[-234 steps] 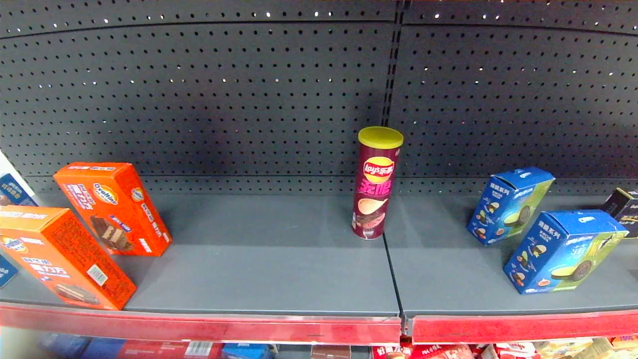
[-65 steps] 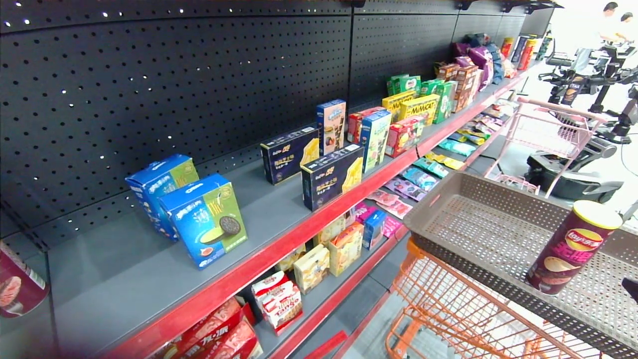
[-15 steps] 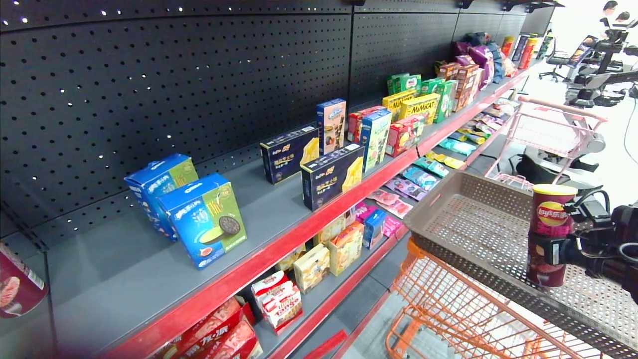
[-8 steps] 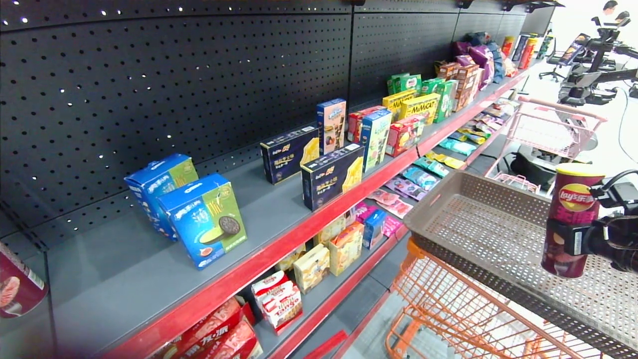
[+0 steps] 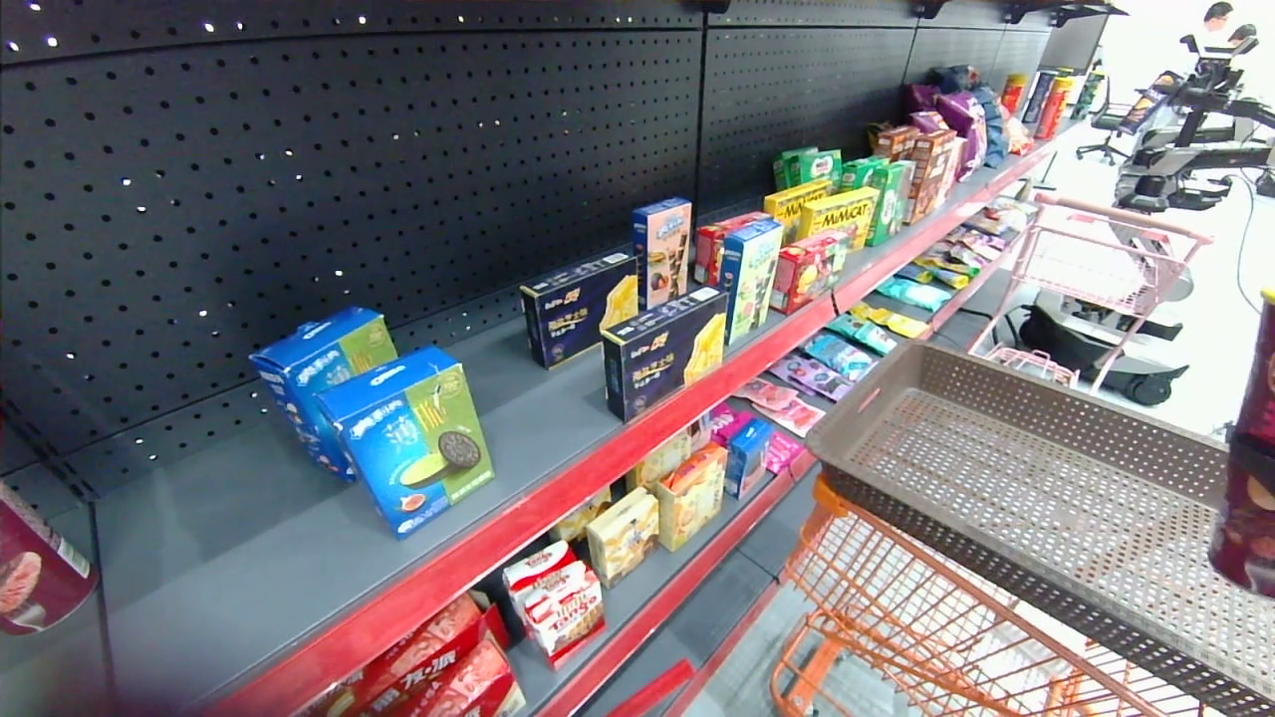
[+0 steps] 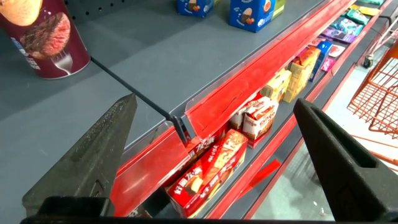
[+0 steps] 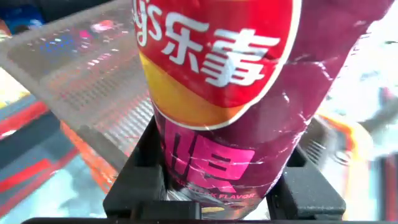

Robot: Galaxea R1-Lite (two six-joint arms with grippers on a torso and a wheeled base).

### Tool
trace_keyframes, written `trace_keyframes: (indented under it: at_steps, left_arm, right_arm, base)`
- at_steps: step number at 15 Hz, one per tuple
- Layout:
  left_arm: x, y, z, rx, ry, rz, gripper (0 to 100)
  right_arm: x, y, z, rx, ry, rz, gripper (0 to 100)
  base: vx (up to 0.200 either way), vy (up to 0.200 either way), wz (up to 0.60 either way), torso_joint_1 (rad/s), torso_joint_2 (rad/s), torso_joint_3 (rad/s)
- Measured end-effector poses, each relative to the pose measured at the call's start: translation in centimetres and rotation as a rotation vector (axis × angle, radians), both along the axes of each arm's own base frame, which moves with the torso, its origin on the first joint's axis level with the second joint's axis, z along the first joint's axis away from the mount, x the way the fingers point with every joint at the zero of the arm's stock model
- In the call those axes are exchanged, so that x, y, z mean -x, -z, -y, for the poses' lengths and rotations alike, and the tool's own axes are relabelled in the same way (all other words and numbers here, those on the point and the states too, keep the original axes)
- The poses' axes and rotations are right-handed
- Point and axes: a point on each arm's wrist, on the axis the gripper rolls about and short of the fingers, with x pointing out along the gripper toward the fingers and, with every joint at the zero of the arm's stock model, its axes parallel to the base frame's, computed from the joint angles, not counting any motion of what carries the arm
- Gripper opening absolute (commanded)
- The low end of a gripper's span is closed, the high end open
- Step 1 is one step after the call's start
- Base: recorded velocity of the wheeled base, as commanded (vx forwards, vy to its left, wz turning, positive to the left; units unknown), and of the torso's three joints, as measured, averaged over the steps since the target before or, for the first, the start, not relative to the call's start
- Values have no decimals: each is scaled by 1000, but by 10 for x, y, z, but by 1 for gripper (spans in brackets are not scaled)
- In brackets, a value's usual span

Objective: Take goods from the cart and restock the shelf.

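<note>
Grey shelf (image 5: 558, 418), red front edge, pegboard at back. Chip can (image 5: 35, 573) stood upright at left end. Two blue cookie boxes (image 5: 408, 438) stood mid-shelf, one just behind other. Two dark boxes (image 5: 662, 351) stood farther right, nearer one by front edge. Mixed boxes (image 5: 827, 214) crowded right end. Perforated tray (image 5: 996, 468) sat atop orange cart (image 5: 877, 617).

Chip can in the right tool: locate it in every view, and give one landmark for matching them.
Head view: chip can at the right edge, over the beige basket.
Right wrist view: centre, clamped in the right tool.
Left wrist view: a second chip can stands on the shelf, not the held one.
Landmark: the orange cart, under that basket.
</note>
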Motion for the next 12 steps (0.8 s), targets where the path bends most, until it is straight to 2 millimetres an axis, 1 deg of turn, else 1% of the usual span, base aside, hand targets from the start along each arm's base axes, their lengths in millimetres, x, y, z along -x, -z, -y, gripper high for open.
trace_keyframes:
  at_steps: [1,2,4,5,7,12]
  left_arm:
    - [0,0,0,0,0,0,100]
    - [0,0,0,0,0,0,100]
    - [0,0,0,0,0,0,100]
    - [0,0,0,0,0,0,100]
    - [0,0,0,0,0,0,100]
    - [0,0,0,0,0,0,100]
  right_arm:
    - [15,-1,2,12,36,1,0]
    - [26,-2,4,16,61,4,0]
    - [36,-14,1,14,40,77,0]
    - [38,-22,-1,12,10,109,0]
    - [38,-28,-4,15,-14,128,0]
    - [37,-25,-5,18,-30,115,0]
  base:
    - [0,0,0,0,0,0]
    - [0,0,0,0,0,0]
    - [0,0,0,0,0,0]
    - [0,0,0,0,0,0]
    - [0,0,0,0,0,0]
    - [0,0,0,0,0,0]
